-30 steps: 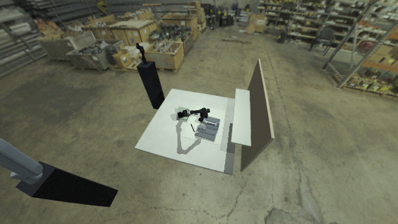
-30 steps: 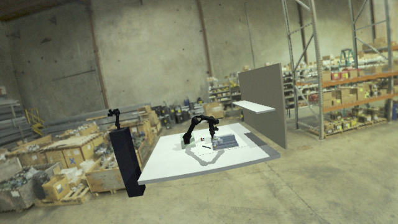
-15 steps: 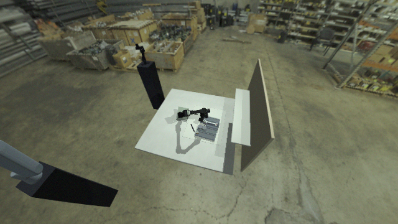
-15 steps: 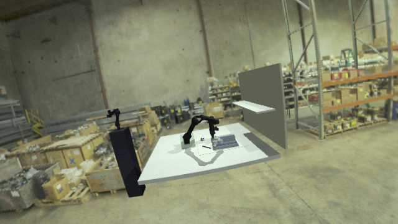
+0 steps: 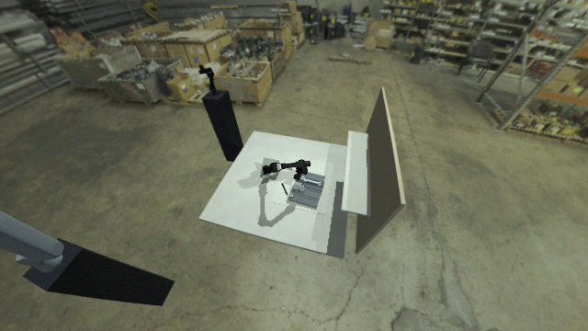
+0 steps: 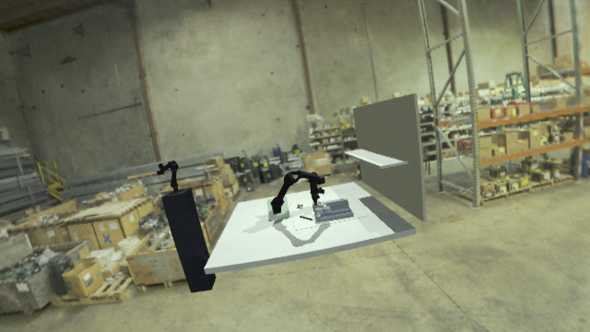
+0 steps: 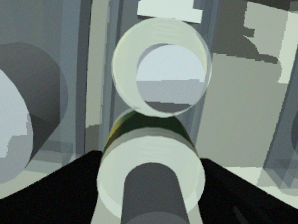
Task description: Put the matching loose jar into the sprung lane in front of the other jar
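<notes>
My gripper (image 5: 299, 177) (image 6: 316, 202) (image 7: 149, 164) is shut on a jar (image 7: 152, 146) with a pale lid and a green and yellow side, at the bottom middle of the wrist view. Directly ahead of it a second jar (image 7: 123, 65) with a pale round top is in the lane. The two line up and overlap in the wrist view; whether they touch is unclear. The white pusher plate (image 7: 170, 9) shows behind the second jar. The grey-blue rack (image 5: 306, 202) (image 6: 336, 212) lies under the gripper. The front stop and the held jar's base are hidden.
A large grey cylinder (image 7: 37, 95) is left of the lane in the wrist view. A dark bar (image 5: 284, 188) (image 6: 305, 218) lies to the left of the rack. Small red and blue things (image 6: 300, 206) are near the arm. An upright panel (image 5: 386, 170) (image 6: 389, 152) with a white shelf (image 5: 357, 175) (image 6: 378, 159) is beyond the rack.
</notes>
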You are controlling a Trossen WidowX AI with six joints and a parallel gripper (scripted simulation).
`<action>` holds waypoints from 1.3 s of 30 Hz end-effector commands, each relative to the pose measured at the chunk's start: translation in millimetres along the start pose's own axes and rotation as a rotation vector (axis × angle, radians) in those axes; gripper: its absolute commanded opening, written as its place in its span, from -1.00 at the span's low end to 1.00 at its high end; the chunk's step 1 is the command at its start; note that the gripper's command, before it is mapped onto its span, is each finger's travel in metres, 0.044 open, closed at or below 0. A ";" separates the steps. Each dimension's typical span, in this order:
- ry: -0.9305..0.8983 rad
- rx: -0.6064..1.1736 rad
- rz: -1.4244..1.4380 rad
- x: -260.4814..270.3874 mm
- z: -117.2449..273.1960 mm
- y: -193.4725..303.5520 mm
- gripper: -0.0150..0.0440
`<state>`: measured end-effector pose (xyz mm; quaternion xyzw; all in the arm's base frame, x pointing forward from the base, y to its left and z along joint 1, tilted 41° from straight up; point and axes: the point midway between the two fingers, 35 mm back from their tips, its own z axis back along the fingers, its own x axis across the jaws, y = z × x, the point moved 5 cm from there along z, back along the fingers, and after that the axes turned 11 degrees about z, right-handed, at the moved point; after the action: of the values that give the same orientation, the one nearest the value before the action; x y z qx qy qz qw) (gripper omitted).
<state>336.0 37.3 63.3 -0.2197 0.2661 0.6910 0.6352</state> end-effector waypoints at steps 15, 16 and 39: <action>0.005 -0.026 -0.014 -2.4 0.5 -7.2 -0.49; 0.005 -0.026 -0.014 -2.4 0.2 -7.2 -0.49; 0.005 -0.026 -0.014 -2.8 -8.6 -7.0 -0.49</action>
<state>339.1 32.4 58.0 -0.2205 0.2614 0.6923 0.6354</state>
